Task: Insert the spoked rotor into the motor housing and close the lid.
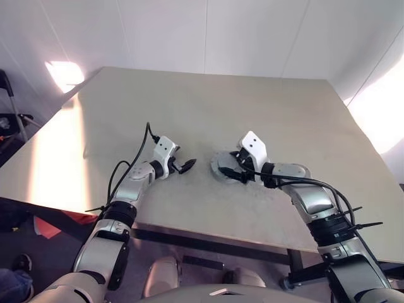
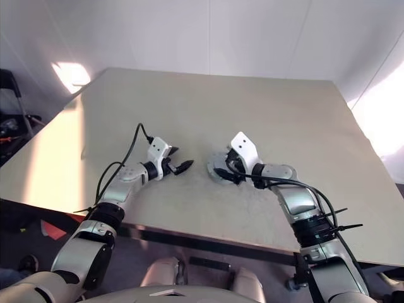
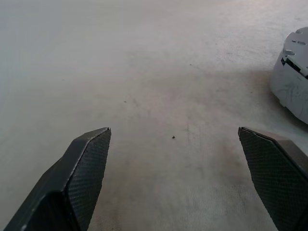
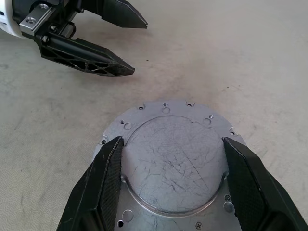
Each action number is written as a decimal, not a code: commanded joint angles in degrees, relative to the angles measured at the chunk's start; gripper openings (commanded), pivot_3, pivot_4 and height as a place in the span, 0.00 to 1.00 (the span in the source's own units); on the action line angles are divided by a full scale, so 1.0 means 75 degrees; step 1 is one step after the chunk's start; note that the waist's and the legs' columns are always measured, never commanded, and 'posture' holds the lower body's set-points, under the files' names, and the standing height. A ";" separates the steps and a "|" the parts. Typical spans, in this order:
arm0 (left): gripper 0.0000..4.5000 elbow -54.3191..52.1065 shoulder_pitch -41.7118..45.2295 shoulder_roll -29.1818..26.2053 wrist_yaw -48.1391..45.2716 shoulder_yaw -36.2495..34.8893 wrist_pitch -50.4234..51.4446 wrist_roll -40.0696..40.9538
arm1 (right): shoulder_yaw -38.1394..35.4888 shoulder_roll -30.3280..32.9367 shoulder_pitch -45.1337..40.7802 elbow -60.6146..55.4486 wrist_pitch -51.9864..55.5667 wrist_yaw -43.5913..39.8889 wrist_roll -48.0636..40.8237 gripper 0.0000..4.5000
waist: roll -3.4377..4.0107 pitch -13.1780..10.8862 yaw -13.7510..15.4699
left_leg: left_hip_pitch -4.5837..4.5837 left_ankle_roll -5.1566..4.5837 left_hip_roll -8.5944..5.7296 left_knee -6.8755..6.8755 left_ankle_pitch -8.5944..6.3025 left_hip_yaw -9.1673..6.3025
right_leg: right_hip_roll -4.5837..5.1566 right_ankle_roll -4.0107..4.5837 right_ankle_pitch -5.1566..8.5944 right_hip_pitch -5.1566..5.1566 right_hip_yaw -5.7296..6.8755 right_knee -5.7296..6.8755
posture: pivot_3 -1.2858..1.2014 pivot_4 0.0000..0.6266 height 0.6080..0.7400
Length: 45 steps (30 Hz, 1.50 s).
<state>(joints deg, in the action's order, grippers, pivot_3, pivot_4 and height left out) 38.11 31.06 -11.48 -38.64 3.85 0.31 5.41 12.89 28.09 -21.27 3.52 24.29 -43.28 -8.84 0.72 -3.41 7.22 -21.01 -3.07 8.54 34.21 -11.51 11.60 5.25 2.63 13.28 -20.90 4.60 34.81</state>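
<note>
Scratched silver round disc (image 4: 175, 161) — screw-holed rim, flat on table (image 1: 284, 113), between right jaws (image 4: 171, 180)

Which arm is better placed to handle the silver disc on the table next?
Right. The right gripper is already at the silver disc, which lies directly ahead of it. The left gripper hangs open over bare table beside the disc and would likely have to move across first.

Round metal plate (image 4: 173, 163) lies on the table (image 1: 284, 113), right gripper (image 4: 171, 185) over it, left gripper (image 1: 185, 166) just left, apart.
</note>
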 commanded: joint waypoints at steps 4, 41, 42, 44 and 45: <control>1.00 -0.0306 0.0101 -0.0003 0.0000 -0.0110 -0.0018 0.0097 | 0.0645 0.0532 0.0412 0.0835 0.0393 -0.0178 0.0701 0.69 | -0.0009 0.0040 0.0018 | 0.0010 -0.0005 -0.0001 -0.0001 -0.0004 -0.0001 | 0.0000 -0.0026 0.0015 0.0015 0.0000 -0.0011 | 0.52 0.00 1.00; 1.00 -0.0326 0.0099 -0.0041 0.0039 -0.0110 -0.0018 0.0067 | 0.0628 0.0964 0.1102 0.0599 -0.0720 -0.1602 0.0303 0.69 | -0.0051 0.0083 0.0183 | 0.0047 0.0003 -0.0036 -0.0018 -0.0138 -0.0007 | 0.0016 -0.0067 0.0086 0.0100 -0.0024 -0.0083 | 0.52 0.00 1.00; 1.00 -0.0331 0.0095 -0.0042 0.0041 -0.0110 -0.0018 0.0067 | 0.0597 0.0963 0.1135 0.0555 -0.0713 -0.1689 0.0208 0.69 | -0.0052 0.0085 0.0182 | 0.0045 0.0002 -0.0036 -0.0017 -0.0142 -0.0007 | 0.0016 -0.0067 0.0086 0.0099 -0.0024 -0.0085 | 0.52 0.00 1.00; 1.00 -0.0338 0.0090 -0.0042 0.0044 -0.0110 -0.0017 0.0067 | 0.0559 0.0959 0.1163 0.0516 -0.0693 -0.1765 0.0124 0.69 | -0.0051 0.0089 0.0182 | 0.0044 0.0000 -0.0036 -0.0018 -0.0151 -0.0007 | 0.0015 -0.0066 0.0087 0.0100 -0.0024 -0.0088 | 0.52 0.00 1.00; 1.00 -0.0340 0.0090 -0.0041 0.0046 -0.0111 -0.0014 0.0068 | 0.0608 0.0974 0.1132 0.0605 -0.0666 -0.1706 0.0235 0.69 | -0.0051 0.0089 0.0181 | 0.0044 0.0000 -0.0035 -0.0018 -0.0154 -0.0007 | 0.0015 -0.0065 0.0088 0.0101 -0.0024 -0.0090 | 0.52 0.00 1.00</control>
<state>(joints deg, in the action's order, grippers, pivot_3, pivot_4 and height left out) 37.38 31.05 -11.39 -38.46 3.83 0.67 5.43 12.20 33.51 -17.25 3.65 16.34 -53.03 -10.87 0.34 -2.74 8.58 -20.68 -3.07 8.27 34.07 -12.68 11.56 5.36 2.14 13.94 -20.14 4.42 34.12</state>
